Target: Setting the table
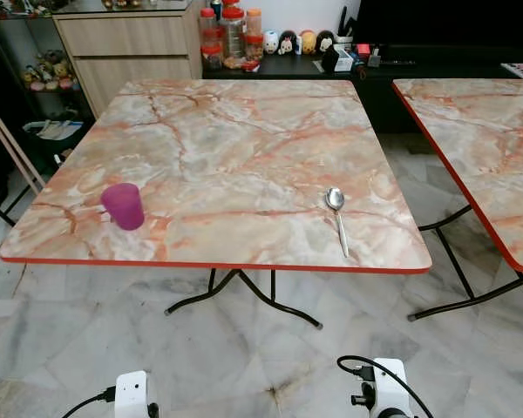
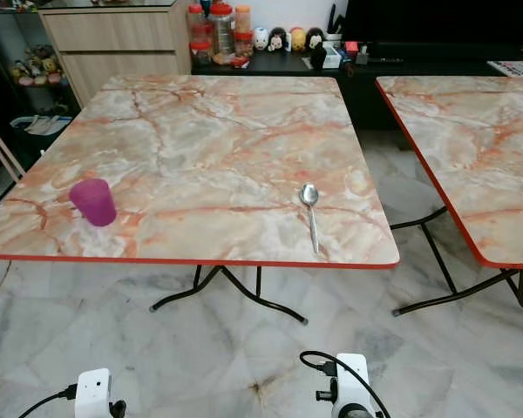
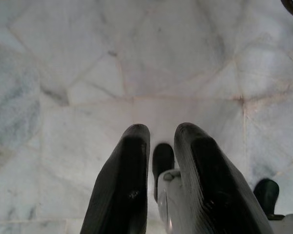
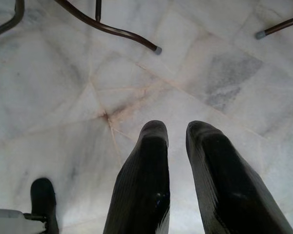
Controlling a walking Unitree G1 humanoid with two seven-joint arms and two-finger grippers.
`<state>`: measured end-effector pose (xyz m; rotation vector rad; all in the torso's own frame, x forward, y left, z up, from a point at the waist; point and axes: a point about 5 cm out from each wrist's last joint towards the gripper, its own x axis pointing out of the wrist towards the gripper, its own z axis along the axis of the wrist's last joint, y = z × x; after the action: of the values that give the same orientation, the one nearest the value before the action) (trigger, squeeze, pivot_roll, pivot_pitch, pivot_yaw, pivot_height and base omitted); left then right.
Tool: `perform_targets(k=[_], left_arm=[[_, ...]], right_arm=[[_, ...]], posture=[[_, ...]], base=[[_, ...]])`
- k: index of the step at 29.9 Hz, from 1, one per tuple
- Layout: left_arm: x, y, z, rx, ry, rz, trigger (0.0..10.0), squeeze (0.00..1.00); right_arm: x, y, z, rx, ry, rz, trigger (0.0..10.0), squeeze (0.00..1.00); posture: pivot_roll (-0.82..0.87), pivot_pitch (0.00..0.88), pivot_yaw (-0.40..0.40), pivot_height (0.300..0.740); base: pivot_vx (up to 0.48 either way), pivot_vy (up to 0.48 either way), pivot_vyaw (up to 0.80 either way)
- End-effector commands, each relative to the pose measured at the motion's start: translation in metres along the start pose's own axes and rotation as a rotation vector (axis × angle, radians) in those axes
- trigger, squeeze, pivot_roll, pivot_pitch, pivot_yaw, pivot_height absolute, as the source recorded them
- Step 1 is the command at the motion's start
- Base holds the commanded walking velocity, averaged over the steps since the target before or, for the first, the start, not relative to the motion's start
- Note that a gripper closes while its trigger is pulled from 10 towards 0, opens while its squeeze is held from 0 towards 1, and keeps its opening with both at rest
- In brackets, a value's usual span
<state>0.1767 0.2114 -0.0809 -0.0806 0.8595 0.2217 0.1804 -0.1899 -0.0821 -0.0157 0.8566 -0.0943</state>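
Note:
A marble-patterned table (image 1: 235, 131) with a red edge stands in front of me. On it, near the front left corner, a purple cup (image 1: 123, 205) stands upright. A metal spoon (image 1: 337, 219) lies near the front right corner, its bowl away from me. Both arms hang low before the table, over the floor. My left gripper (image 3: 162, 134) points down at the tiles, its fingers close together with nothing between them. The right gripper (image 4: 177, 130) hangs the same way, shut and empty, near the table's dark metal legs (image 4: 112, 29).
A second table (image 1: 484, 148) of the same kind stands to the right, with a narrow gap of floor between the two. Behind are a wooden cabinet (image 1: 126, 48), jars (image 1: 231, 35) and a dark counter (image 1: 392, 65) with small items. Pale marble tiles (image 1: 87, 331) lie underfoot.

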Motion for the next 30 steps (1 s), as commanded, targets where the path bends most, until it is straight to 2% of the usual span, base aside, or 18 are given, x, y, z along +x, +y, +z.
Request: perform_targets(k=[1, 5, 18, 24, 30], left_arm=[[0.0001, 0.0016, 0.0007, 0.005, 0.001, 0.002, 10.0, 0.0], [0.0003, 0.0017, 0.0014, 0.008, 0.001, 0.001, 10.0, 0.0], [0.0005, 0.0017, 0.0023, -0.007, -0.005, 0.01, 10.0, 0.0], [0.0004, 0.0018, 0.0019, -0.006, -0.005, 0.011, 10.0, 0.0], [0.0001, 0.0, 0.0006, 0.001, -0.004, 0.006, 10.0, 0.0]], right_arm=[[-0.0007, -0.0016, -0.0025, 0.001, 0.006, -0.01, 10.0, 0.0], [-0.0008, -0.0015, -0.0025, -0.001, 0.006, -0.008, 10.0, 0.0], [-0.0008, -0.0015, -0.0037, 0.014, 0.018, -0.005, 10.0, 0.0], [-0.0001, 0.0032, 0.0019, -0.012, -0.021, 0.024, 10.0, 0.0], [-0.0019, 0.0009, 0.0035, -0.041, -0.075, 0.03, 10.0, 0.0]], posture=[[-0.02, 0.0, 0.0, 0.74], [-0.01, 0.0, -0.001, 0.74], [0.0, 0.0, -0.013, 0.74], [-0.02, 0.0, -0.008, 0.74], [-0.03, 0.0, -0.007, 0.74]], base=[[0.259, 0.0, 0.0], [0.255, 0.0, 0.41], [0.286, 0.0, 0.0], [0.0, 0.0, 0.0], [0.0, 0.0, 0.0]])
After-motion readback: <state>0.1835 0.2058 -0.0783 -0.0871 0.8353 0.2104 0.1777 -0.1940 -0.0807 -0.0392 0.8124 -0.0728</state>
